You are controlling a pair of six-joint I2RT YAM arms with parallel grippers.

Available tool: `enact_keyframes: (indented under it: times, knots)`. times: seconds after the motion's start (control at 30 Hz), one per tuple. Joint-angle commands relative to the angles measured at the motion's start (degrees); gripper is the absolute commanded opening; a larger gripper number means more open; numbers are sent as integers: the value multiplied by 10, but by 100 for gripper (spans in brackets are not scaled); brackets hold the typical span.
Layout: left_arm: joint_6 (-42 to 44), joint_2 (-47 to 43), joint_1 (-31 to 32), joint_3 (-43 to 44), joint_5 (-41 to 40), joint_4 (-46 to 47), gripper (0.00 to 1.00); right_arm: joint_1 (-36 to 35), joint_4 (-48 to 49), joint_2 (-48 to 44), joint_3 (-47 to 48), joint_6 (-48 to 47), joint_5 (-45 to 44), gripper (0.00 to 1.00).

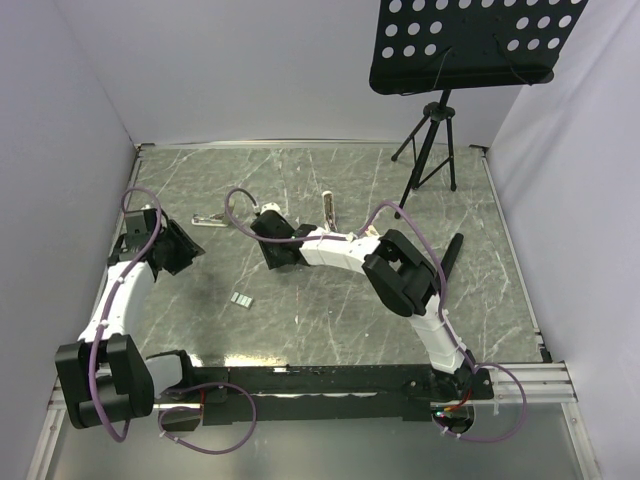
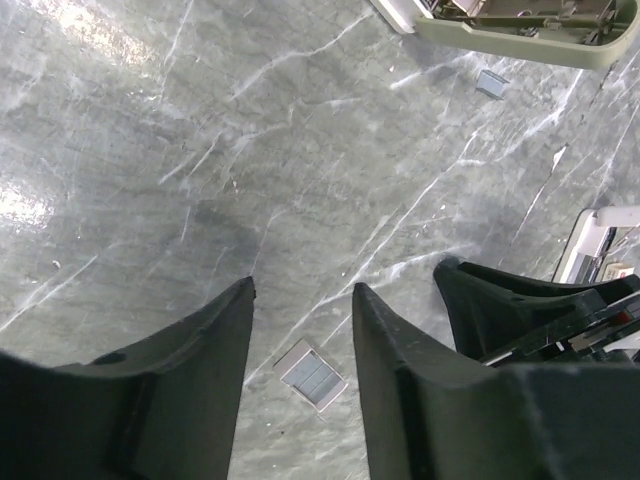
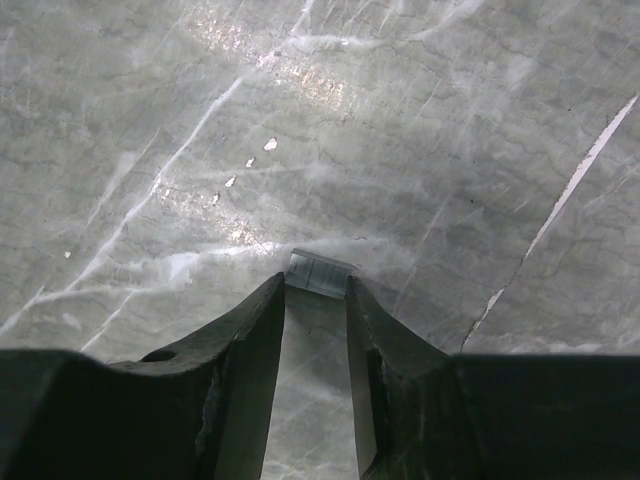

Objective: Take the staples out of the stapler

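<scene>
Stapler (image 2: 530, 45) lies opened on the tabletop (image 2: 200, 150), inner channel exposed (so strips can come out) — left claw (image 2: 303, 288) spread and empty near it, right claw (image 3: 316, 280) nipping a loose staple strip (image 3: 320, 270) at its tips — likely clearing it away.

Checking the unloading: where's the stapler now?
The olive-green metal-channelled stapler lies open at the left wrist view's top right, beyond a small grey block.

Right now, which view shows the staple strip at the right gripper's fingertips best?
Right wrist: the staple strip sits centred and close, between the right gripper's fingertips. Top external: the right gripper hides it. Left wrist: only that gripper's black body shows, not this strip.
</scene>
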State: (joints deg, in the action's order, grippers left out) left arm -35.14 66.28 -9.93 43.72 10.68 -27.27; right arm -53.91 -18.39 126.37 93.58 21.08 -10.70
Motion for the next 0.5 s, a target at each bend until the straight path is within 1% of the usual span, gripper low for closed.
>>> enact_keyframes:
  times: [0.0, 0.23, 0.3, 0.37, 0.4, 0.43, 0.47]
  knots:
    - [-2, 11, -3, 3, 0, 11, 50, -8, 18, -9, -14, -13, 1, 37]
    - [-16, 37, -12, 14, -32, -7, 52, -18, 32, -45, -30, -31, 18, 34]
    - [-22, 40, -20, 10, -27, -3, 52, -25, 39, -56, -42, -39, 27, 34]
    - [-36, 48, -28, 0, -8, 3, 53, -33, 55, -75, -58, -49, 40, 33]
    - [-41, 64, -46, -4, 8, 10, 54, -37, 62, -82, -65, -53, 45, 33]
    - [-46, 76, -61, -17, 60, 15, 54, -40, 75, -95, -78, -60, 53, 33]
    - [-47, 89, -76, -24, 94, 22, 54, -44, 80, -101, -83, -62, 56, 34]
